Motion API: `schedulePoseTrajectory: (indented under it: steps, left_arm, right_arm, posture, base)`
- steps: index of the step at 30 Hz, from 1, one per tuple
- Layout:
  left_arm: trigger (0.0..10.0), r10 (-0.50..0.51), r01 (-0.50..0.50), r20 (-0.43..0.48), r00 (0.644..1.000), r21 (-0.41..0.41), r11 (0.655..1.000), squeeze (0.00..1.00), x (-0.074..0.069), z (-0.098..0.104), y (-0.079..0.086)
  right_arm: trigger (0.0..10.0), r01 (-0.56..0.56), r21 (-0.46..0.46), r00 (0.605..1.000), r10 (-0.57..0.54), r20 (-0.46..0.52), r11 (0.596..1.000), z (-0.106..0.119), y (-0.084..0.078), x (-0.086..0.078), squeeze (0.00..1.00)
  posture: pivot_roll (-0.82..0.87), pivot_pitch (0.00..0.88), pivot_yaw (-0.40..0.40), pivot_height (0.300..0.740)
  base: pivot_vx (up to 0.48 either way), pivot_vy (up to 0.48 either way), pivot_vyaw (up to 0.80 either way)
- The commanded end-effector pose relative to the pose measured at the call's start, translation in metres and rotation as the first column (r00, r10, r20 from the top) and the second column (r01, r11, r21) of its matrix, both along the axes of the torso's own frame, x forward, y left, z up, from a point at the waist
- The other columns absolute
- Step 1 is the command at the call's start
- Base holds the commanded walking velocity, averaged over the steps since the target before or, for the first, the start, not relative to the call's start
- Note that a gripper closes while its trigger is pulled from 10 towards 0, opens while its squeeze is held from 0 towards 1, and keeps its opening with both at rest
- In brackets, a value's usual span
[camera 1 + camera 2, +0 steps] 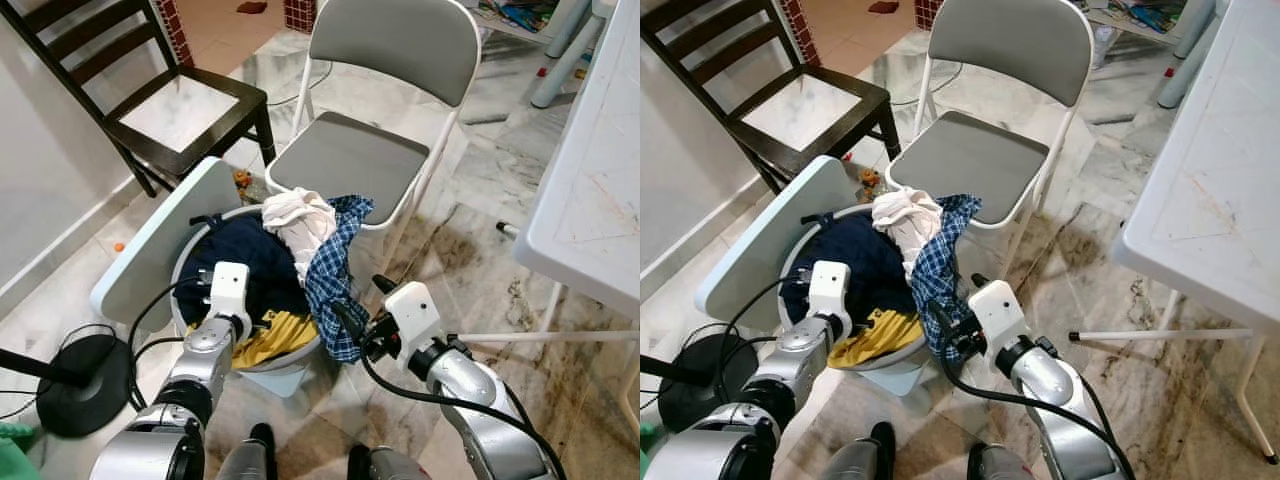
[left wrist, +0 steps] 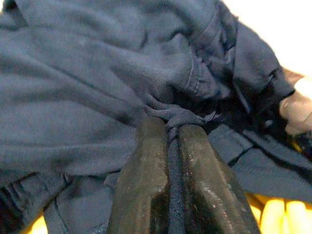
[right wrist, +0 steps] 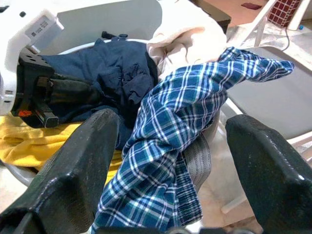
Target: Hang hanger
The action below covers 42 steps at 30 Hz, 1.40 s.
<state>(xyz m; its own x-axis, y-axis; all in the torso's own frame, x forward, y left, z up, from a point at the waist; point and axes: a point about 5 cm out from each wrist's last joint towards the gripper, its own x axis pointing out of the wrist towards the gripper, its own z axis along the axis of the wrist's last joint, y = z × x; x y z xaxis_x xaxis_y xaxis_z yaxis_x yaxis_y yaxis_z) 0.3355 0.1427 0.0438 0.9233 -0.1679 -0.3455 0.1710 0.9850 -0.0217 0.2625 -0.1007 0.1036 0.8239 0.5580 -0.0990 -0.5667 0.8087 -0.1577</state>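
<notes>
A robot looks down at a round laundry basket [image 1: 190,262] on a marble floor [image 1: 470,260], heaped with clothes. The left claw [image 2: 168,127] is clenched on a fold of navy cloth [image 1: 245,262] in the basket; the wrist view shows fabric pinched between its two black fingers. The right claw [image 1: 358,312] hangs released, fingers spread wide, on either side of a blue plaid shirt [image 1: 330,275] that drapes over the basket's near rim. A cream garment [image 1: 300,218] lies on top of the pile and a yellow one [image 1: 268,335] sits low at the front. A grey folding chair [image 1: 385,60] stands behind the basket, a dark wooden chair [image 1: 150,95] to the left, and a white surface [image 1: 590,190] to the right.

No hanger can be made out anywhere, so where the task's thing lies cannot be told; it may be buried under the clothes.

Risks, as a judgement: lifting the navy cloth could drag the tangled pile with it, spilling the plaid shirt and cream garment onto the floor, or tipping the light basket. A thin pinch of fabric may also slip free. The open right claw could snag the plaid shirt if it closes blindly.
</notes>
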Motion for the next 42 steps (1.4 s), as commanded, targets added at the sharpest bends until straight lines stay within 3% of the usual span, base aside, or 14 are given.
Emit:
schedulePoseTrajectory:
  steps: [1,6,9,12,16,17,23,26,32,34,37,38,40,42]
  left_arm:
    - [0.0,-0.016,0.016,0.026,1.0,-0.003,1.0,0.0,-0.003,-0.001,-0.002]
    - [0.0,-0.024,0.025,0.115,0.993,-0.002,1.0,0.0,-0.002,0.008,0.0]
    - [0.0,-0.083,0.072,0.249,0.965,0.053,0.996,0.0,0.0,0.025,0.0]
    - [0.0,-0.091,0.074,0.289,0.953,0.071,0.995,0.0,0.0,0.031,0.0]
    - [0.0,-0.116,0.048,0.469,0.876,0.154,0.987,0.0,-0.008,0.057,0.006]
    - [0.0,-0.116,0.014,0.53,0.84,0.193,0.981,0.0,-0.014,0.067,0.011]
    - [0.0,-0.147,-0.025,0.616,0.774,0.262,0.965,0.0,-0.029,0.084,0.019]
    - [0.0,-0.189,-0.005,0.631,0.752,0.293,0.956,0.0,-0.034,0.093,0.015]
    - [0.0,-0.251,0.066,0.599,0.76,0.313,0.947,0.0,-0.038,0.089,0.003]
    - [0.0,-0.285,0.161,0.507,0.813,0.275,0.948,0.0,-0.037,0.076,-0.009]
    - [0.0,-0.317,0.211,0.41,0.855,0.283,0.936,0.0,-0.036,0.062,-0.014]
    - [0.0,-0.303,0.216,0.346,0.888,0.269,0.939,0.0,-0.033,0.053,-0.013]
    - [0.0,-0.311,0.233,0.301,0.901,0.267,0.935,0.0,-0.032,0.047,-0.014]
    - [7.5,-0.331,0.272,0.252,0.909,0.242,0.931,0.0,-0.023,0.047,-0.022]
  right_arm:
    - [10.0,0.009,0.0,1.0,-0.009,-0.006,1.0,-0.002,0.0,-0.001,0.0]
    - [10.0,0.018,-0.001,1.0,-0.018,-0.001,1.0,-0.002,-0.001,0.0,0.0]
    - [10.0,0.028,-0.002,1.0,-0.028,0.003,1.0,-0.002,-0.002,0.001,0.0]
    - [10.0,0.028,-0.002,1.0,-0.028,0.003,1.0,-0.002,-0.002,0.001,0.0]
    - [10.0,0.031,-0.006,0.999,-0.031,0.007,0.999,-0.003,-0.003,0.003,0.0]
    - [10.0,0.032,-0.007,0.999,-0.032,0.009,0.999,-0.002,-0.003,0.004,0.0]
    - [10.0,0.025,-0.012,1.0,-0.024,0.011,1.0,-0.003,-0.002,0.005,0.0]
    - [10.0,0.018,-0.014,1.0,-0.018,0.012,1.0,-0.004,-0.001,0.006,0.0]
    - [10.0,0.011,-0.015,1.0,-0.011,0.015,1.0,-0.004,0.001,0.008,0.0]
    - [10.0,0.008,-0.019,1.0,-0.007,0.016,1.0,-0.004,0.001,0.008,0.0]
    - [10.0,0.006,-0.021,1.0,-0.006,0.015,1.0,-0.004,0.001,0.008,0.0]
    - [10.0,0.005,-0.022,1.0,-0.005,0.015,1.0,-0.005,0.002,0.008,0.0]
    - [10.0,0.005,-0.022,1.0,-0.004,0.015,1.0,-0.005,0.002,0.007,0.0]
    - [10.0,0.002,-0.023,1.0,-0.002,0.014,1.0,-0.006,0.004,0.006,0.0]
  posture:
    - [0.01,0.255,0.016,0.74]
    - [0.01,0.256,0.017,0.74]
    - [0.01,0.255,0.015,0.74]
    - [0.01,0.252,0.014,0.74]
    - [0.02,0.249,0.013,0.74]
    - [0.02,0.247,0.013,0.74]
    - [0.04,0.241,0.009,0.74]
    - [0.04,0.24,0.008,0.74]
    - [0.05,0.242,0.004,0.74]
    - [0.05,0.243,0.001,0.74]
    - [0.04,0.243,0.002,0.74]
    - [0.04,0.244,0.001,0.74]
    - [0.04,0.244,0.0,0.74]
    - [0.04,0.246,0.0,0.74]
  base:
    - [0.0,0.0,0.0]
    - [0.0,0.0,0.0]
    - [0.0,0.0,0.0]
    - [0.0,0.0,0.0]
    - [0.0,0.0,0.0]
    - [0.0,0.0,0.0]
    - [0.0,0.0,0.0]
    - [0.0,0.0,0.0]
    - [0.0,0.0,0.0]
    - [0.0,0.0,0.0]
    - [0.0,0.0,0.0]
    - [0.0,0.0,0.0]
    - [0.0,0.0,0.0]
    - [0.0,0.0,0.0]
